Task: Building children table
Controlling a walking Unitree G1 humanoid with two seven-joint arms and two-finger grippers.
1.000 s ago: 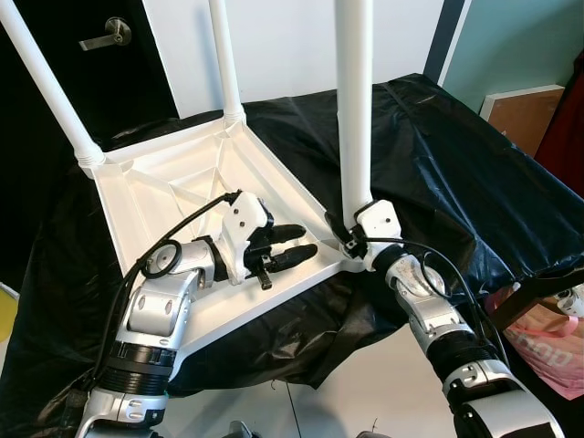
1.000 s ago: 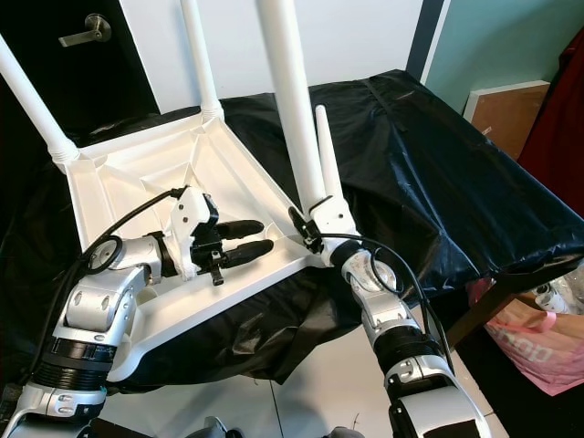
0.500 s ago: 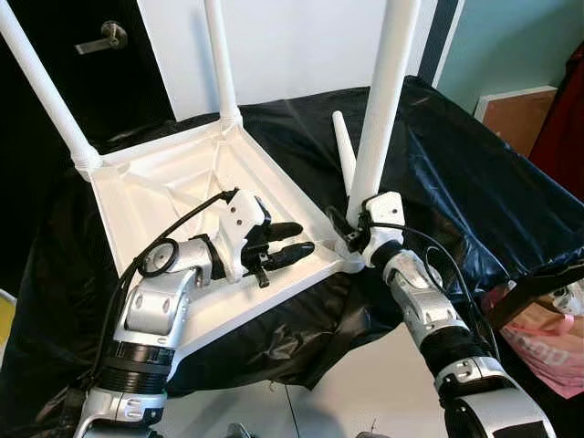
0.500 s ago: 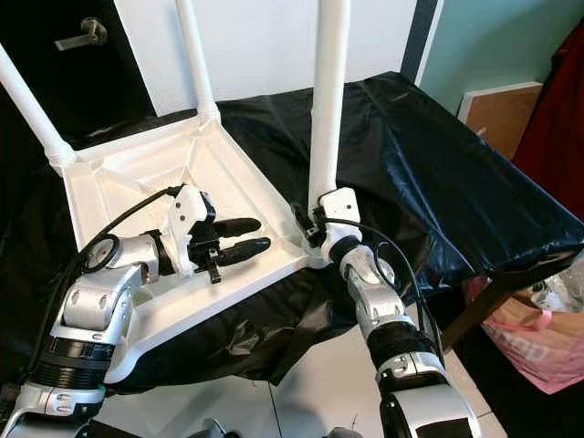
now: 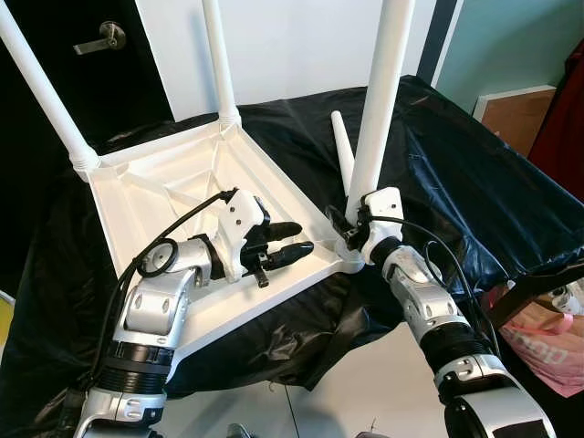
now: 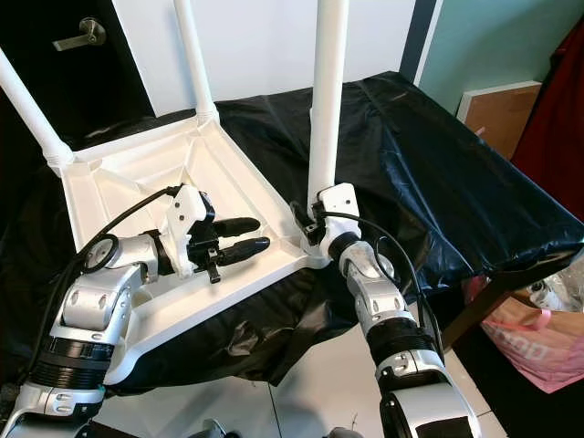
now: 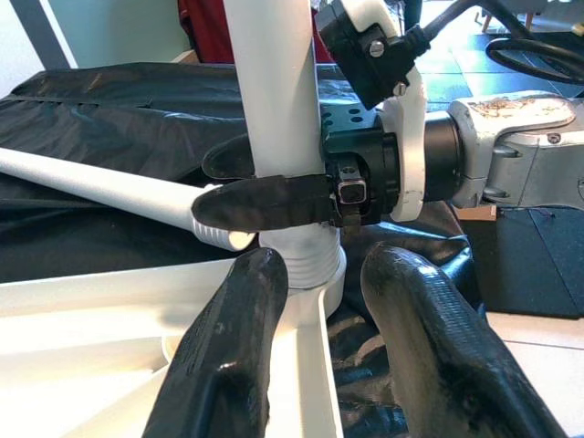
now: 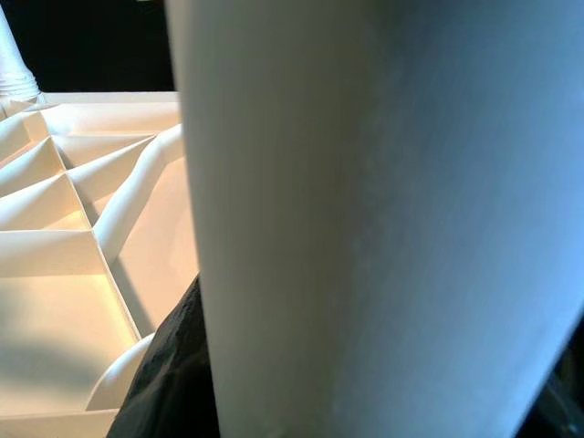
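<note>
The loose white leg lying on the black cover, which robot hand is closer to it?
Right. The right end effector grips the upright leg just beside the loose leg. The left end effector hovers farther off, above the upturned tabletop.

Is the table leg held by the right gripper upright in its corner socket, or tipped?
Nearly upright: the leg rises from the tabletop's corner socket, with the right gripper clamped near its base.

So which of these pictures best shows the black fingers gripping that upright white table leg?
The left wrist view: the right end effector is seen side-on, its fingers clamped around the leg just above the corner socket. The eye views show the grip from above, small and partly hidden. The right wrist view is mostly blurred leg.
</note>
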